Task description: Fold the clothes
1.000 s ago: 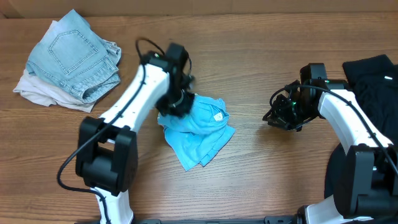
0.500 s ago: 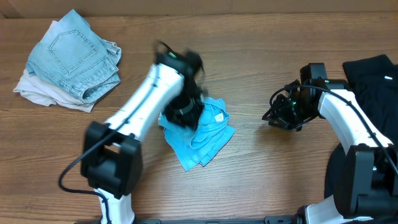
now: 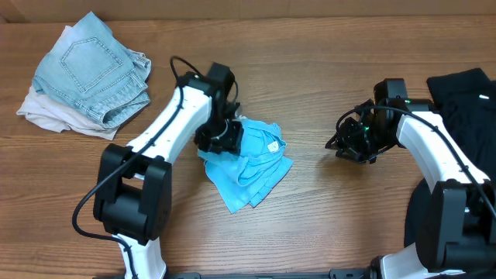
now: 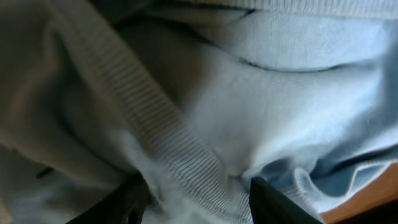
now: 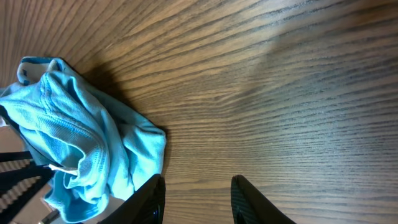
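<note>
The sky-blue T-shirt (image 3: 254, 164) lies crumpled in the middle of the table. My left gripper (image 3: 220, 137) is pressed down into its upper left part. In the left wrist view, pale blue cloth fills the frame and the ribbed collar (image 4: 163, 134) runs between the spread black fingers (image 4: 132, 202) of the left gripper (image 4: 198, 182), which stands open. My right gripper (image 3: 342, 144) hovers to the right of the shirt, apart from it. The right wrist view shows the right gripper (image 5: 198, 179) open over bare wood, with the T-shirt (image 5: 81, 149) at its left.
Pale denim shorts (image 3: 94, 68) lie on beige cloth (image 3: 45, 113) at the back left. A black garment (image 3: 463, 99) sits at the right edge, behind the right arm. Brown wood table (image 3: 349, 217) shows around the shirt.
My left gripper has gone from shut to open; the arm shifted slightly right over the shirt, then back left. The right jaws have spread a little; that arm stayed put.
</note>
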Controlling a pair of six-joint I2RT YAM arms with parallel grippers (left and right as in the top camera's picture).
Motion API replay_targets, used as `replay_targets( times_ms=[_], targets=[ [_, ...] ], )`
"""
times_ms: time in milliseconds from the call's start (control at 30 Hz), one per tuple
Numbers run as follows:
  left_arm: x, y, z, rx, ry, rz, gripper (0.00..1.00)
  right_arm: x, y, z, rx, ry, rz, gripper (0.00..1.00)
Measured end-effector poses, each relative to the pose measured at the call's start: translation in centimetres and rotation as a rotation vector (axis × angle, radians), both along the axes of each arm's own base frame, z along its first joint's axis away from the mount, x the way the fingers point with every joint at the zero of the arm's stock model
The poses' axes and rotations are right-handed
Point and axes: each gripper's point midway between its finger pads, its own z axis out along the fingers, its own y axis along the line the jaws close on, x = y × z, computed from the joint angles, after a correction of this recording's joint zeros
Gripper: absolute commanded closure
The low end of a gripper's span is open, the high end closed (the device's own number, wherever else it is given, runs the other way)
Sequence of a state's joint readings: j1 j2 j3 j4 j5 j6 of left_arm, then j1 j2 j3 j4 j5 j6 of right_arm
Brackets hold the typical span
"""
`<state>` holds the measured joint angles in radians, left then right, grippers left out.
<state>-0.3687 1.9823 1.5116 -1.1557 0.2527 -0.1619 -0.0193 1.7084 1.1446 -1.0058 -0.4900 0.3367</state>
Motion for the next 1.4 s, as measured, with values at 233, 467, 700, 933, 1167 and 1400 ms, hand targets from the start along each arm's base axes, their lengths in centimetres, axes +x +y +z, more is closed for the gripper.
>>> replay_targets(
  times_ms=[233, 467, 700, 933, 1167, 1400],
  targets=[
    [0.3, 0.5, -0.3, 0.055, -0.004, 0.088, 0.93, 0.0, 0.0, 0.0, 0.000, 0.000, 0.000, 0.62],
    [-1.6, 1.3, 0.0, 0.098, 0.075, 0.101, 0.89, 0.0, 0.0, 0.0, 0.000, 0.000, -0.001, 0.62],
    [-2.9, 0.1, 3.2, 0.117, 0.115, 0.043, 0.90, 0.0, 0.0, 0.0, 0.000, -0.002, 0.000, 0.62],
    [-7.2, -3.1, 3.7, 0.184, 0.146, -0.155, 0.96, 0.1, 0.0, 0.0, 0.000, -0.002, 0.000, 0.61],
    [-9.8, -1.7, 4.5, 0.298, 0.220, -0.190, 0.69, 0.0, 0.0, 0.0, 0.000, -0.002, 0.000, 0.61],
    [-10.5, 0.0, 5.1, 0.385, 0.250, -0.195, 0.96, 1.3, 1.3, 0.8, 0.065, -0.112, 0.093, 0.57]
  ],
)
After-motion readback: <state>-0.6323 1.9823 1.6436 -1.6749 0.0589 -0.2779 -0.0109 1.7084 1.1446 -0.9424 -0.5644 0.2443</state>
